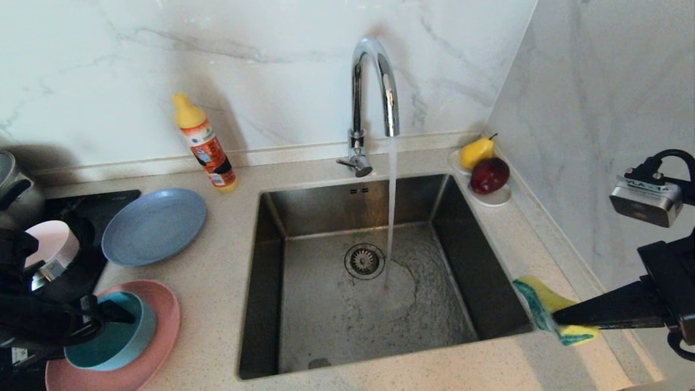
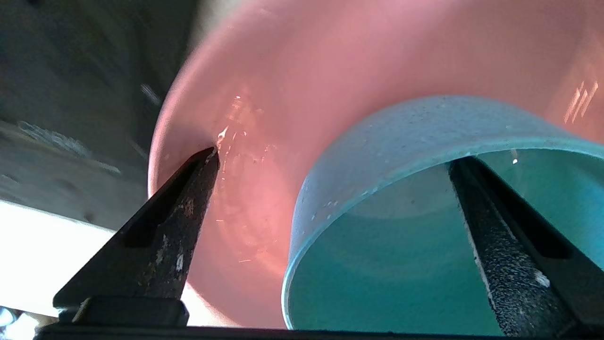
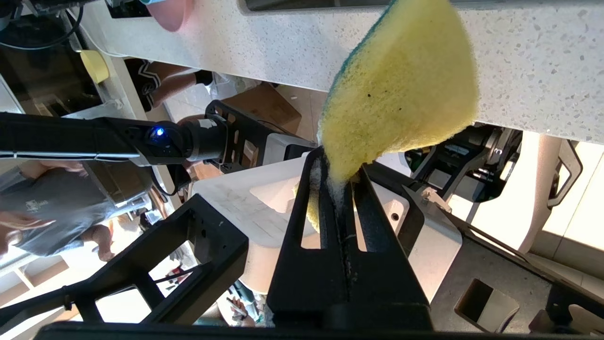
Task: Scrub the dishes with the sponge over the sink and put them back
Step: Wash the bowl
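Observation:
Water runs from the tap [image 1: 374,92] into the steel sink [image 1: 326,326]. On the counter to its left a teal bowl [image 1: 117,342] [image 2: 401,137] stands on the salmon-pink plate [image 1: 165,315] [image 2: 292,71]. My left gripper [image 1: 111,319] [image 2: 335,160] is open astride the bowl's wall, with one finger inside and one outside over the plate. Behind them are the grey-blue plate [image 1: 153,225] and a pale pink bowl [image 1: 51,239], which my left arm partly hides. My right gripper [image 1: 559,317] [image 3: 336,177] is shut on the yellow-green sponge [image 1: 537,301] [image 3: 401,85] above the counter at the sink's front right corner.
An orange bottle with a yellow cap [image 1: 205,144] stands behind the grey-blue plate. A white dish [image 1: 497,196] with a pear and a red fruit sits at the sink's back right corner. A steel pot [image 1: 11,187] and black cooktop [image 1: 98,206] lie far left. Marble walls close the back and right.

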Controlling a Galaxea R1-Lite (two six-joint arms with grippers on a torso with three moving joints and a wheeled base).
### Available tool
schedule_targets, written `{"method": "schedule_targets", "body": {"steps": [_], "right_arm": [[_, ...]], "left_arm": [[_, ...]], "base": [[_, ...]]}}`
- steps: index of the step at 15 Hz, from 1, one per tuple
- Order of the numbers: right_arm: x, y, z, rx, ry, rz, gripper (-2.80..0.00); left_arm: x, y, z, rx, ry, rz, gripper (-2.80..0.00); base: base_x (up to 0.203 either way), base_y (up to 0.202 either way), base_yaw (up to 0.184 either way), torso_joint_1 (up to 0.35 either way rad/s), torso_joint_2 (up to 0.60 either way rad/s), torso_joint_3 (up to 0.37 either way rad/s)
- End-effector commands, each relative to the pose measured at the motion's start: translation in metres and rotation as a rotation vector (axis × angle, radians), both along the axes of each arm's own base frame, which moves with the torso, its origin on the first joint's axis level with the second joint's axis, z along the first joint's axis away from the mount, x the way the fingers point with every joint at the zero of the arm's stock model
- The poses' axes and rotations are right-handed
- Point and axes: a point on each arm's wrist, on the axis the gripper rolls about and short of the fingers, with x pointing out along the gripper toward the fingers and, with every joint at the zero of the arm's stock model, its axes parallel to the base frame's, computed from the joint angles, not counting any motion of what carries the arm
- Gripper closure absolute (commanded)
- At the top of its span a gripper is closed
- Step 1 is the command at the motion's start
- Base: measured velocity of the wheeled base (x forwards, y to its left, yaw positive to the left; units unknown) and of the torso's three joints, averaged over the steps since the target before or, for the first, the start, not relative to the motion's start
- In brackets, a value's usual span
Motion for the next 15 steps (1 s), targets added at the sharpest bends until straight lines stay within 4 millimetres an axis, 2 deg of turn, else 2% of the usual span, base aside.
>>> {"method": "schedule_targets", "body": {"steps": [1,10,15], "right_arm": [[-0.0008,-0.0002,0.0000,0.002,0.005,0.000,0.00],[0.0001,0.0002,-0.0026,-0.002,0.015,0.000,0.00],[0.0005,0.0003,-0.0024,-0.002,0.015,0.000,0.00]], "left_arm": [[0.0012,0.0031,0.0007,0.030,-0.007,0.014,-2.80],[0.0002,0.0037,0.0080,0.025,-0.031,0.042,-2.80],[0.0010,0.0040,0.0037,-0.002,-0.021,0.071,-2.80]], "base": [[0.000,0.000,0.000,0.000,0.00,0.000],[0.000,0.000,0.000,0.000,0.00,0.000],[0.000,0.000,0.000,0.000,0.00,0.000]]}}
